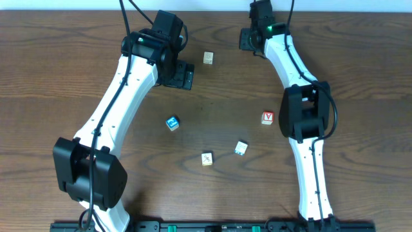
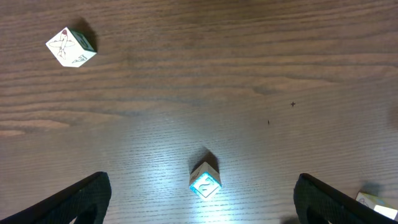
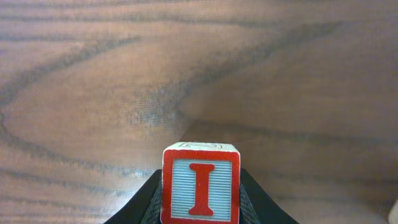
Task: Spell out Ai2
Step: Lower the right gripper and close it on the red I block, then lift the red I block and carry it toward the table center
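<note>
The cube with the red I sits between the black fingers of my right gripper, which is shut on it above the wood. In the overhead view that gripper is at the back of the table and the I cube is hidden under it. Right of centre lies the red A cube, and the blue 2 cube lies left of centre. My left gripper hangs open behind the 2 cube, which shows between its wide-spread fingers, untouched.
A green-marked cube and a faint-marked pale cube lie toward the front. Another pale cube rests at the back between the arms. The left wrist view also shows a pale cube at top left.
</note>
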Robot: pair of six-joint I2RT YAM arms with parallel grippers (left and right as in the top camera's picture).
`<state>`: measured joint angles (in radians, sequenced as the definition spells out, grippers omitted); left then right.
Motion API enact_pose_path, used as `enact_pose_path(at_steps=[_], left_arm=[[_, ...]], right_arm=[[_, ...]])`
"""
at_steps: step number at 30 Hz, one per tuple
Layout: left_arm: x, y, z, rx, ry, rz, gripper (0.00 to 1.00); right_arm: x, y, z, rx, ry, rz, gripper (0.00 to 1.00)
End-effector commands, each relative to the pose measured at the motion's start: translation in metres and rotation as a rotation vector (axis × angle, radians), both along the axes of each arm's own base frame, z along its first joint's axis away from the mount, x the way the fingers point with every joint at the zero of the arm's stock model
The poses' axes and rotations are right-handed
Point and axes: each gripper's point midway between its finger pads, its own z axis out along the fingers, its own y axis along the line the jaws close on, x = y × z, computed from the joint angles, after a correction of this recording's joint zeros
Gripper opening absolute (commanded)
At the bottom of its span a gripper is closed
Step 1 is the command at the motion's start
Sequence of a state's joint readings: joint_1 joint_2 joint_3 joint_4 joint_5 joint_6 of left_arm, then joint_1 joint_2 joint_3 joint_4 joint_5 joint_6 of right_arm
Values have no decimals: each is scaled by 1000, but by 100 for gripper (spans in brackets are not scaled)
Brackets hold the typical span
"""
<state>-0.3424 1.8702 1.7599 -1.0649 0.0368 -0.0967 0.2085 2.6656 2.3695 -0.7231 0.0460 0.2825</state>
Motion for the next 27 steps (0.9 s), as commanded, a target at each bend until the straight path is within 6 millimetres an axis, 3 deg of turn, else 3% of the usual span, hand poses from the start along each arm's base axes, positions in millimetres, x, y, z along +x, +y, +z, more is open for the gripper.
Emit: enact_pose_path(at_steps=[1,10,17,23,27], left_arm=[[3,4,-1,24,-5,-5,95],[3,4,-1,23,-8,-5,95],[3,4,-1,24,-7,-5,95],[-1,5,-3,29,10,-6,95],[-4,5,-3,31,21,-7,95]], right_arm=[[-16,5,-13,-16,69,-9,19],[-50,27,-23,-35,192,25,9],[-69,42,1,-112,200,20,11],[-99,40,2,-112,313,-12,3],[-118,38,0,-115,392,-11,3]])
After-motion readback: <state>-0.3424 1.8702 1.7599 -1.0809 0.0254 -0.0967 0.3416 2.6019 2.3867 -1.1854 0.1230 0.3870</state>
